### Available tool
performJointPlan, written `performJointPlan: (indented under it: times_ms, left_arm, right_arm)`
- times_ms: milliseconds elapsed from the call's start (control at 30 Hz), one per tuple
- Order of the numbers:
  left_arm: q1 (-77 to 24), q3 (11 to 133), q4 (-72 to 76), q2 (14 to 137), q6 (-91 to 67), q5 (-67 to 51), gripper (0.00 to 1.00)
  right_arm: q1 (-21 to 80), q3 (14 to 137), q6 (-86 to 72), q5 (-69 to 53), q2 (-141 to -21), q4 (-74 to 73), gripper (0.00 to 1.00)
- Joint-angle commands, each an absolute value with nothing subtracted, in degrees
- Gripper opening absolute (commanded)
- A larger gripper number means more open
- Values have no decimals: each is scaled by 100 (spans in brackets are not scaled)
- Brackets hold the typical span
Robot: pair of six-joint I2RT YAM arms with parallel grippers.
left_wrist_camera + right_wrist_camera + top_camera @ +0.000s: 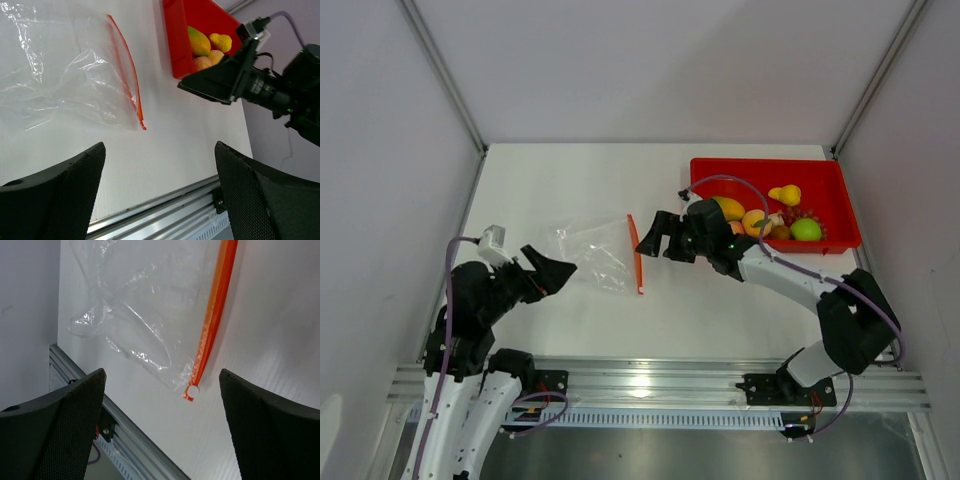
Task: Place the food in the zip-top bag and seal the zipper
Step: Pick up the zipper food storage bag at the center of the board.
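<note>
The clear bag [588, 250] lies flat and empty on the left half of the surface [720, 300]. Its orange zipper [636, 255] runs along the side that faces the right arm [770, 265], with the strip's long axis going from the near edge toward the far edge. My right jaws hang just right of that strip, spread wide with nothing in them. In the right wrist view the zipper's near end, with its small white slider [192, 389], shows between the two fingers. The left jaws, on the left arm [485, 290], are just as wide and just as empty, at the bag's closed left side. All the fruit [756, 221] sits in the red tray [760, 162] at the far right corner: a mango [728, 207], a pear [785, 194], a green apple [807, 229], and darker pieces I can't name. The tray lies right behind the right jaws, so I judge that arm should fetch the fruit while the left one steadies the bag.
</note>
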State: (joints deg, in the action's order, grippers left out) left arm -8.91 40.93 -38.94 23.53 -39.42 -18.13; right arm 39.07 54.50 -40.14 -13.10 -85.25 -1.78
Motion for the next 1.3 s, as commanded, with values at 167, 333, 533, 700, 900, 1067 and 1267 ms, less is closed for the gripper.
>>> performJointPlan:
  times_ms: [167, 333, 533, 700, 900, 1067, 1267]
  left_arm:
    - [-844, 4104, -3841, 2092, -3832, -2241, 85]
    - [-844, 4183, -3920, 2109, -3788, -2311, 86]
    - [-844, 4166, -3990, 2092, -3709, -2391, 86]
    - [-844, 4148, -3955, 2048, -3674, -2382, 86]
    - [-844, 4096, -3823, 2180, -3674, -2470, 85]
    - [-844, 4131, -3823, 2311, -3639, -2435, 84]
    - [-844, 4402, -3928, 2522, -3586, -2435, 80]
  right_arm:
    - [3885, 5590, -4614, -1687, -9702, 1736, 91]
    - [3806, 5397, -4632, -2197, -10317, 2836, 93]
    - [3779, 5379, -4553, -2452, -10968, 3435, 90]
    - [3788, 5423, -4701, -2890, -11389, 3927, 81]
    - [3893, 5362, -4860, -3076, -11593, 4552, 50]
    - [3920, 5203, -4957, -3085, -11549, 5044, 10]
    - [3929, 5440, -4765, -3313, -11277, 4993, 0]
